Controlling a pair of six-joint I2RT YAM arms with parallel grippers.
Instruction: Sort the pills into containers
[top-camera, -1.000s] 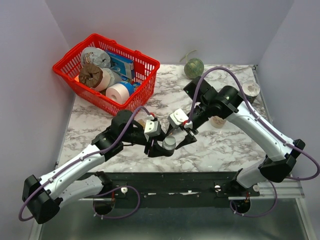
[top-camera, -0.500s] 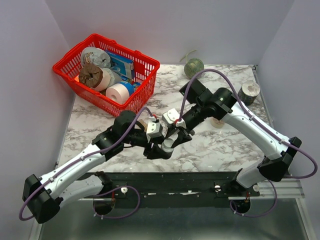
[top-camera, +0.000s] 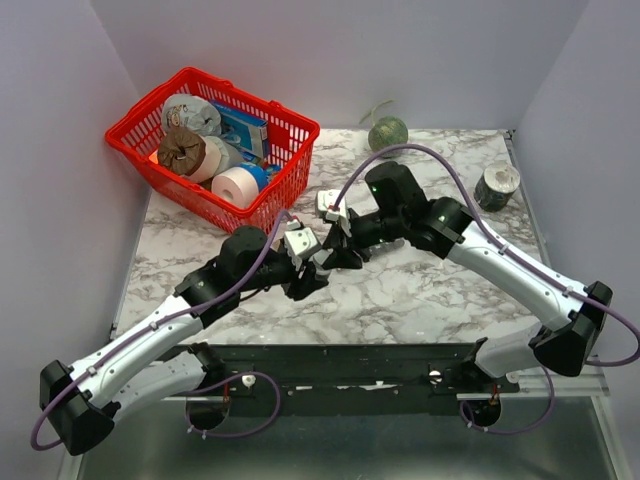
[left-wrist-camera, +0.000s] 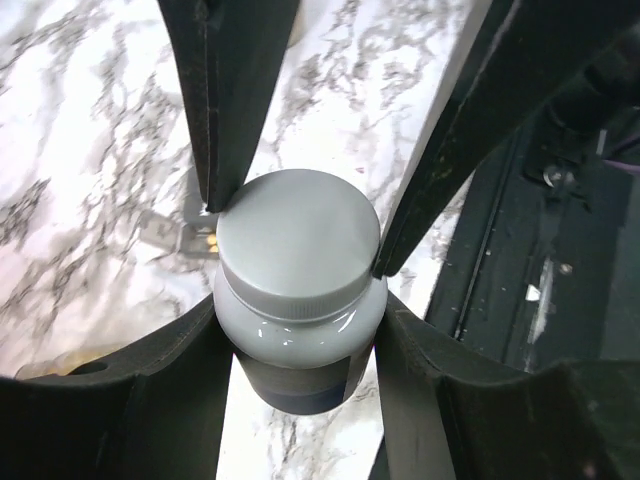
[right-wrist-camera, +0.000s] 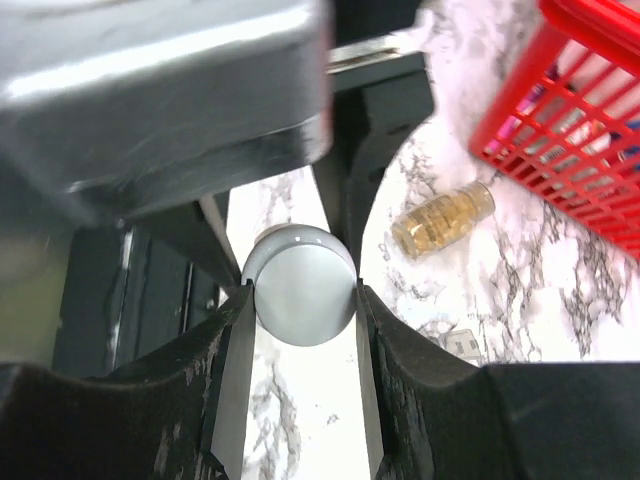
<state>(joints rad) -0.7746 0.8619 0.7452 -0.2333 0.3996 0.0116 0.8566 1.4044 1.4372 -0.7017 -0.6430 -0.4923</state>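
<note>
A small dark bottle (left-wrist-camera: 296, 375) with a pale grey cap (left-wrist-camera: 296, 240) is held above the marble. My left gripper (left-wrist-camera: 300, 335) is shut on its body. My right gripper (right-wrist-camera: 300, 295) is shut on the cap (right-wrist-camera: 300, 285), one finger pressed to each side. From above, the two grippers meet at the bottle (top-camera: 322, 264) near the table's middle. The pills are tan pieces in a clear vial (right-wrist-camera: 443, 219) that lies on its side on the marble beside the red basket. The arms hide the vial in the top view. The containers are partly in view.
A red wire basket (top-camera: 200, 205) full of rolls and packets stands at the back left. A green round fruit (top-camera: 388, 133) sits at the back, a small tin (top-camera: 497, 185) at the right edge. The black rail (left-wrist-camera: 560, 250) runs along the near edge.
My right gripper has swung left onto the bottle's cap and closed on it. The left arm carried the bottle a little left and away from the near edge.
</note>
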